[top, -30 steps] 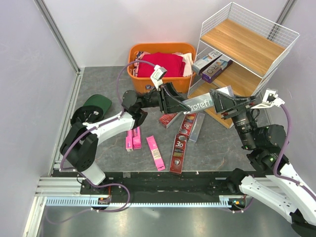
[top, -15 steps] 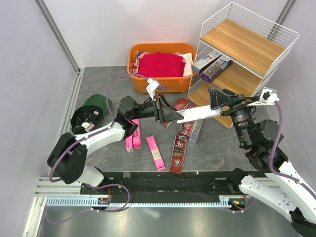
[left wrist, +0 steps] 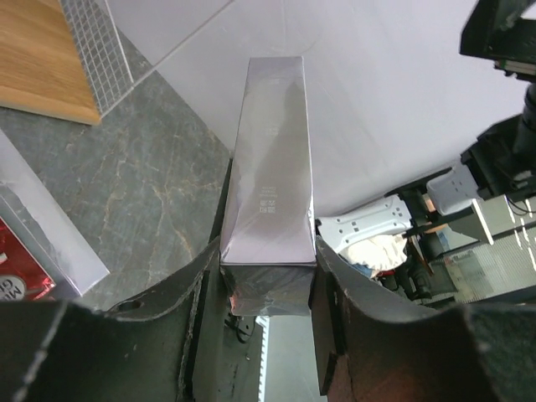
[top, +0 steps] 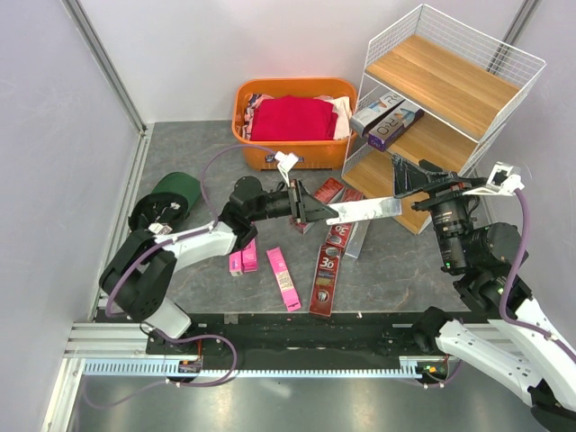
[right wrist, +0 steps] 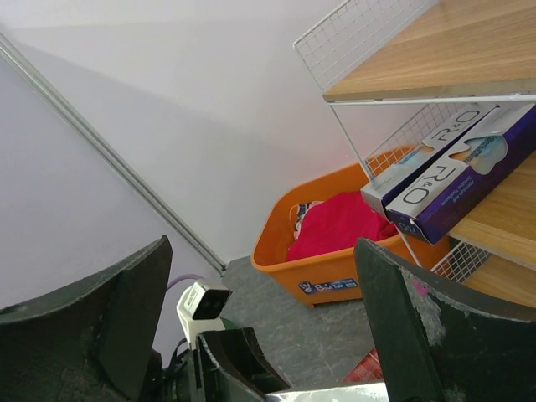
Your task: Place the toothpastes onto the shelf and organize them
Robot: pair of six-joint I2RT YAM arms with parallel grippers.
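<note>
Silver box (top: 364, 211): off the table, roughly level, far end pointing to 3 o'clock.
Left gripper (top: 312, 209): pinching the box's near end.
Right gripper (top: 405, 183): fingers spread wide by the far end; whether they touch it is unclear.
Shelf (top: 450, 85): at 1 o'clock, two boxes (top: 387, 117) on its middle board.
Table (top: 180, 153): loose boxes (top: 326, 270) at 6 o'clock of the held one.

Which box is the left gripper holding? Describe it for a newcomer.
Start at the shelf; just left of its lowest board, a silver box hangs in mid-air. It alone is off both table and shelf, clamped at one end by the left gripper.
</note>
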